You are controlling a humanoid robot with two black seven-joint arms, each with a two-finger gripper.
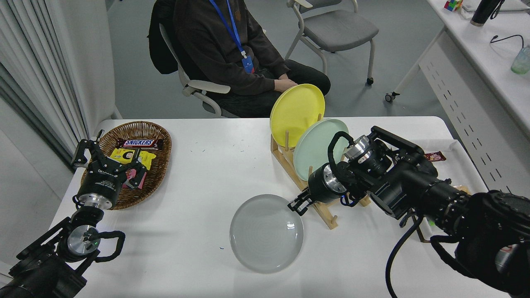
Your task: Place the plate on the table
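Large white rectangular bench, round pale grey plate low over or on it, just left of and below the right end effector, which pinches its far-right rim, left end effector parked lower left, fingers spread.

A yellow plate and mint plate stand in a wooden rack — wicker snack basket far left.

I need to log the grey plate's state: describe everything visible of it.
The plate is round, plain pale grey, with a shallow raised rim and faint concentric rings on its glossy face, which catches a small light glint. It looks like smooth plastic or ceramic. It lies nearly flat, low over or on the table, in front of the wooden rack. The right gripper is at its far right rim; whether it is resting or gripped cannot be told.
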